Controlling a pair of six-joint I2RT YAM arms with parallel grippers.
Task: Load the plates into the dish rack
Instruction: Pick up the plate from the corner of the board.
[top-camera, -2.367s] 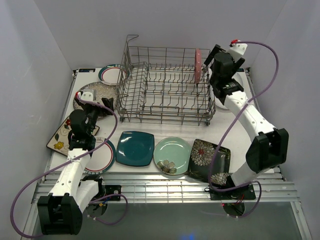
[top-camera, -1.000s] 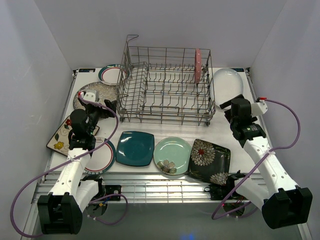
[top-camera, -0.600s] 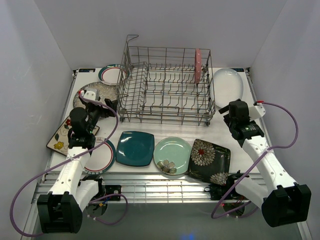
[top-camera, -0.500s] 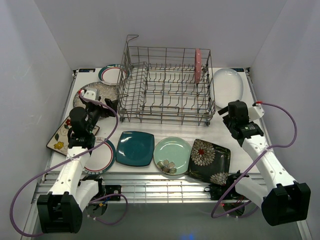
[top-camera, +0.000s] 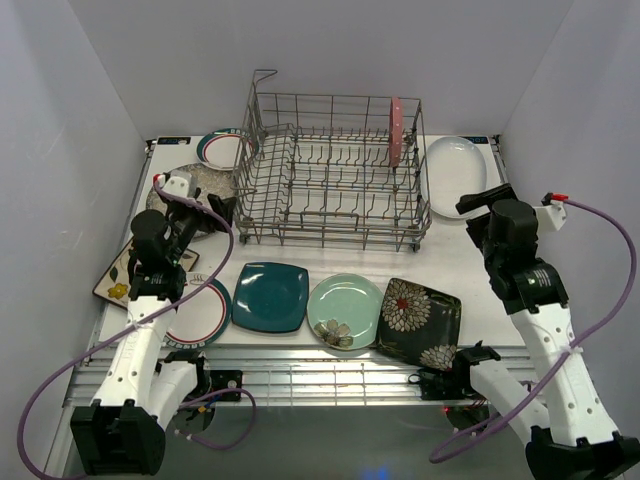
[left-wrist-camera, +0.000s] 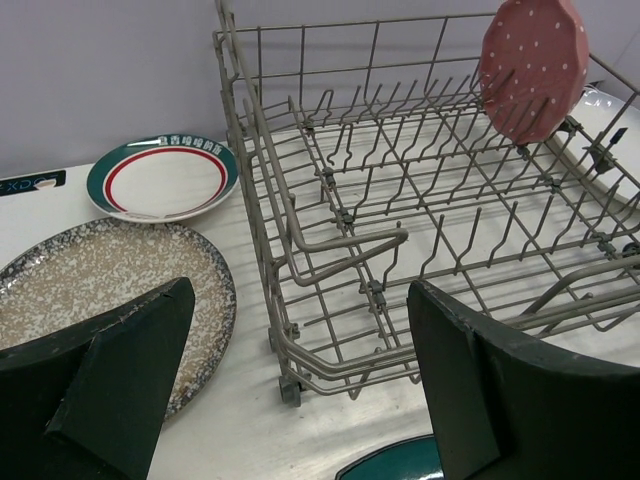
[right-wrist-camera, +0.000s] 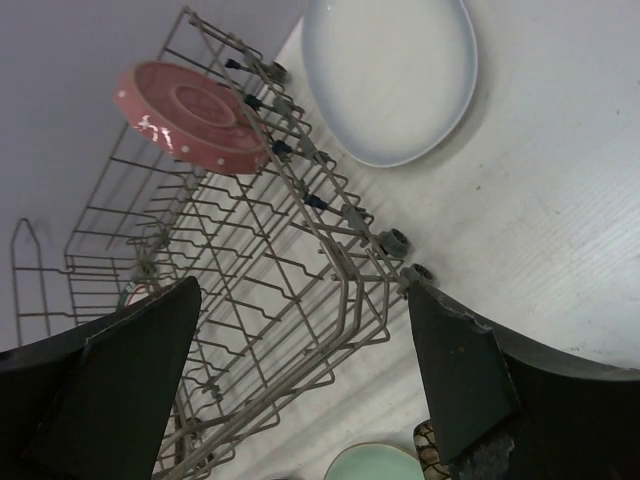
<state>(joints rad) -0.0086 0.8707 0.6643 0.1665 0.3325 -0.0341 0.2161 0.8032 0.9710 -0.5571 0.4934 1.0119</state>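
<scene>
Your plate count is nine: one pink plate (top-camera: 396, 130), one white oval plate (top-camera: 455, 176), one mint plate (top-camera: 345, 305), one speckled grey plate (top-camera: 203, 181), one teal square plate (top-camera: 271, 296), one black floral plate (top-camera: 420, 320), one cream flowered plate (top-camera: 115, 280), and two with green-and-red rims, the far rimmed plate (top-camera: 222, 148) and the near rimmed plate (top-camera: 208, 306). You have one dish rack (top-camera: 330, 175).

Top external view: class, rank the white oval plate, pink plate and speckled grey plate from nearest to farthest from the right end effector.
1. White oval plate, just beyond the right end effector.
2. Pink plate, upright at the dish rack's right end.
3. Speckled grey plate, far left.
</scene>
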